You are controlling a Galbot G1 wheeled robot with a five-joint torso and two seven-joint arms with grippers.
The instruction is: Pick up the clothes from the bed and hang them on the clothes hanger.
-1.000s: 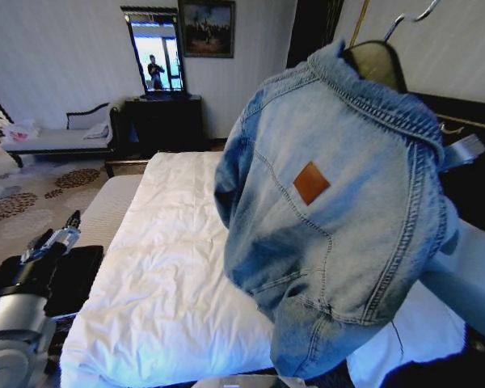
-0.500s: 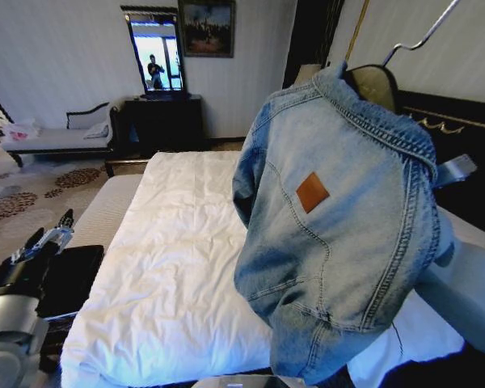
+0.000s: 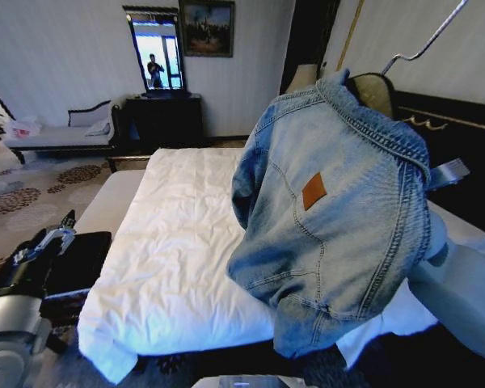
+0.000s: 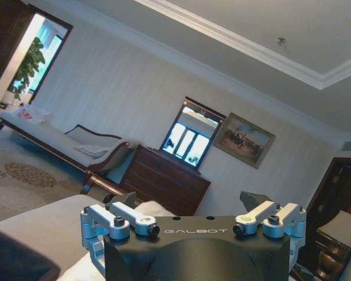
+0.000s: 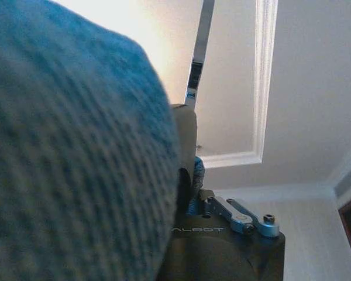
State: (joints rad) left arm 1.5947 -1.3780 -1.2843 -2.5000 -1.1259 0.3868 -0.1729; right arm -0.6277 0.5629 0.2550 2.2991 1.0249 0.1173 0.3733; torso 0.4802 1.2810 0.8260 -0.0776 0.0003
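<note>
A light blue denim jacket (image 3: 339, 218) with a brown patch hangs on the clothes hanger (image 3: 377, 90), whose metal hook (image 3: 424, 44) points up to the right. My right arm (image 3: 465, 295) holds it up over the right side of the white bed (image 3: 178, 242). In the right wrist view my right gripper (image 5: 190, 175) is shut on the clothes hanger's neck (image 5: 187, 132), with denim (image 5: 70, 158) draped over it. My left gripper (image 3: 52, 234) waits low beside the bed's left edge. Its fingers are open and hold nothing (image 4: 190, 200).
A black flat object (image 3: 77, 263) lies by the bed's left side, beyond it a pale padded bench (image 3: 105, 206). A dark dresser with a mirror (image 3: 166, 121) and a chaise (image 3: 56, 139) stand at the far wall. The black headboard (image 3: 457, 137) is behind the jacket.
The whole picture has shifted, so the camera moved; more of the bed's near edge shows. The hanger's hook sits a little lower. My left gripper has hardly moved.
</note>
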